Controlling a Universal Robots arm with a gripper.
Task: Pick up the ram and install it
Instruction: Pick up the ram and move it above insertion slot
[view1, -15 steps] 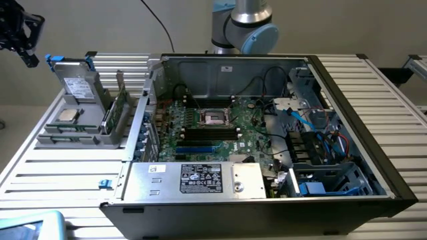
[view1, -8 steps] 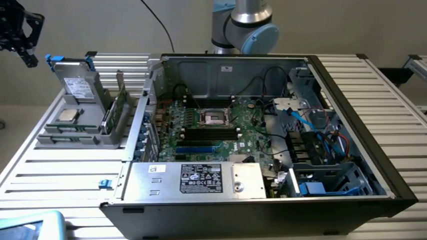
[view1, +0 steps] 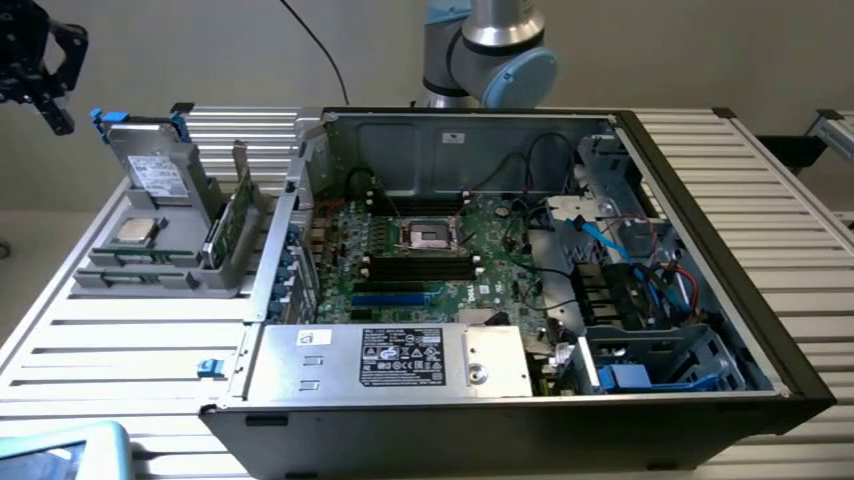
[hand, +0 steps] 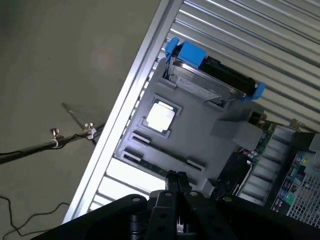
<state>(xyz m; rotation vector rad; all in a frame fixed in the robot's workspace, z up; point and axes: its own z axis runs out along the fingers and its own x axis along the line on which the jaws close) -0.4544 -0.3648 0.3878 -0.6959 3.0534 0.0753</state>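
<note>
The ram (view1: 134, 258) is a thin green stick lying on edge in a slot along the front of the grey parts holder (view1: 174, 275), at the exterior view's left. In the wrist view the ram (hand: 145, 165) lies just beyond my fingertips. My gripper (view1: 59, 118) hangs high above the table's far left corner, right over the holder. The gripper (hand: 176, 177) is shut, its black fingers pressed together with nothing between them. The motherboard's black memory slots (view1: 420, 266) sit in the open computer case (view1: 721, 250).
The holder also carries a square silver processor chip (view1: 136, 231), a grey drive with blue clips (view1: 154, 170) and upright green boards (view1: 227, 225). A power supply (view1: 387, 358) fills the case's front. Cables (hand: 45, 145) lie on the floor off the table edge.
</note>
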